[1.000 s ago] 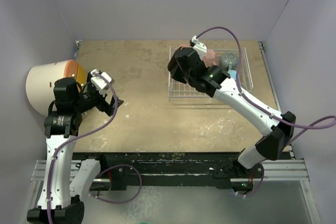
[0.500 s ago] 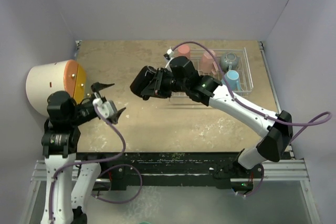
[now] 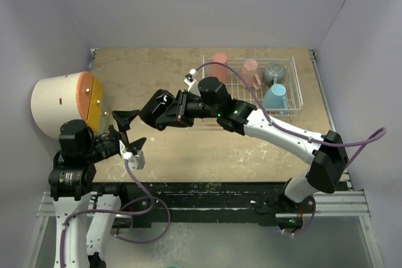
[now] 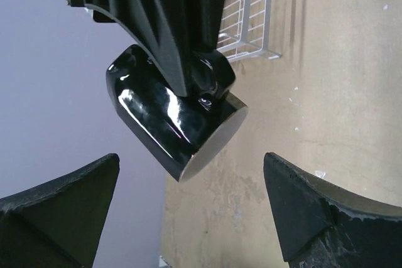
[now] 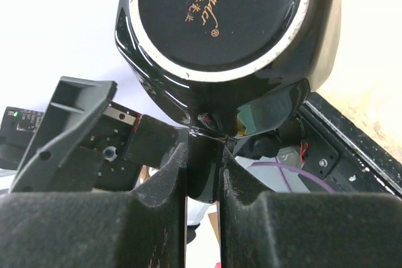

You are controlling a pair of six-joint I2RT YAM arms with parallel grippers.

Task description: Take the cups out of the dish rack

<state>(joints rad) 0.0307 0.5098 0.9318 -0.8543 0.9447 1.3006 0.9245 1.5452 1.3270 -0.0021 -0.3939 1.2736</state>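
My right gripper (image 3: 176,110) is shut on the handle of the black mug (image 3: 156,108) and holds it on its side above the table, left of the dish rack (image 3: 295,95). In the right wrist view the fingers (image 5: 160,186) pinch the handle below the mug's base (image 5: 220,23). My left gripper (image 3: 130,131) is open and empty, its jaws spread wide just left of the mug (image 4: 166,120). In the rack stand the salmon tumbler (image 3: 219,64), the pink mug (image 3: 250,71), the grey-blue mug (image 3: 274,72) and the light blue mug (image 3: 275,97).
A large cream drum with an orange lid (image 3: 63,101) lies at the left edge, behind my left arm. The rack's near corner (image 4: 248,26) shows in the left wrist view. Grey walls enclose the table on three sides.
My right arm has carried the black mug out of the rack and leftward. My left gripper has swung round to face it, jaws open.
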